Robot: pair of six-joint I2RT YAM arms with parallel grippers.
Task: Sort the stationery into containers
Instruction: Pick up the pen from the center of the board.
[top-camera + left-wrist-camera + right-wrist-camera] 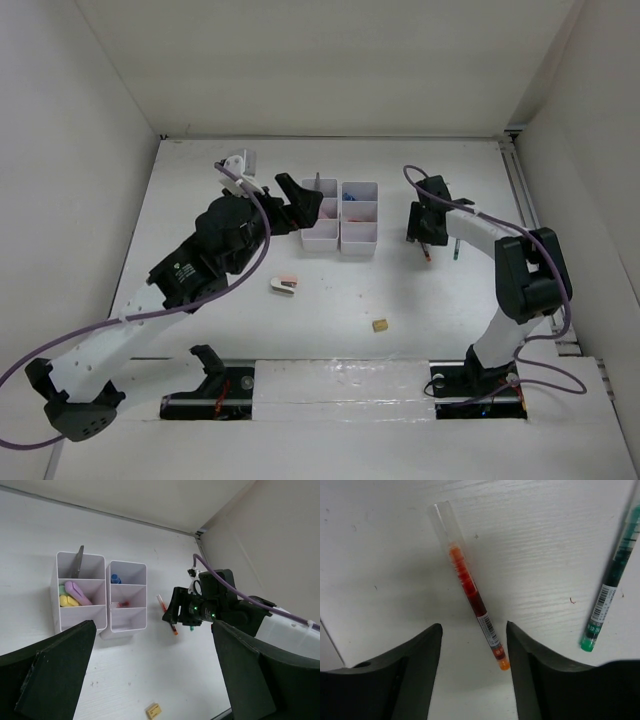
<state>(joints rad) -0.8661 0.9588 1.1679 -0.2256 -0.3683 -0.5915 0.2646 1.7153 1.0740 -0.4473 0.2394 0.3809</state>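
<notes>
The two joined white containers (358, 244) stand mid-table and also show in the left wrist view (127, 626). They hold the scissors (77, 562), the blue-capped glue bottle (115, 578), pink (79, 593) and yellow (66, 600) highlighters and a red pen (123, 603). Another red pen (471, 590) lies on the table. My right gripper (474, 626) is open just above it, with a fingertip on either side of its lower end. My left gripper (155, 670) is open and empty, raised left of the containers. The stapler (284, 286) and the tan eraser (380, 325) lie on the table nearer the front.
A green pen (608, 590) lies just right of the red pen and also shows in the top view (455, 250). White walls close off the table at the back and on both sides.
</notes>
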